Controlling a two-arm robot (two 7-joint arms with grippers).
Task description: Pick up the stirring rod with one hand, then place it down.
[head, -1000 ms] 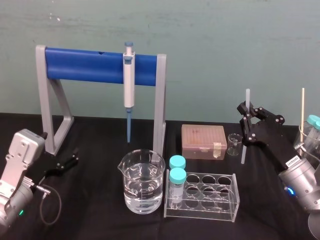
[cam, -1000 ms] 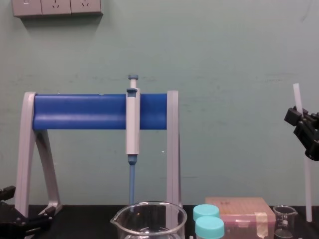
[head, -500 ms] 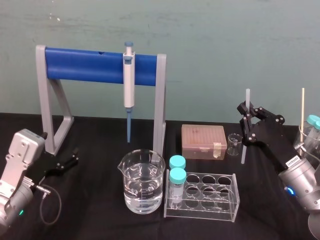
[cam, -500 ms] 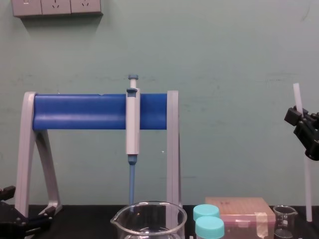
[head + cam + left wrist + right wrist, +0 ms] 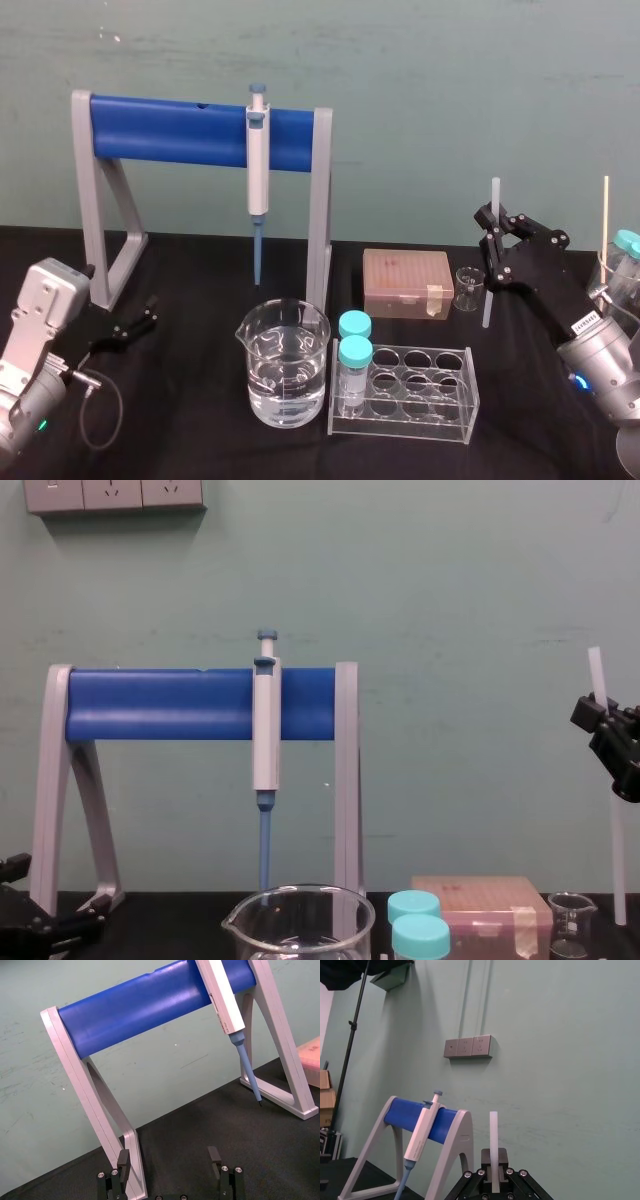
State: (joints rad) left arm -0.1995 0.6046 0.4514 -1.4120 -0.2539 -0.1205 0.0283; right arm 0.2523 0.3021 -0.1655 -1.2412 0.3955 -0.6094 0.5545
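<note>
R gripper jaws clamped on upright stirring rod.

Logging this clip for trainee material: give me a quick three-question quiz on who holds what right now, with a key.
1. True or false: the stirring rod is lying down flat.
2. Which gripper is shut on the rod? A. left gripper B. right gripper C. neither
3. Fill in: the left gripper's fingers, low beside the stand, are ___.
Key: 1 false, it stands upright in the right gripper. 2 B. 3 open.
</note>
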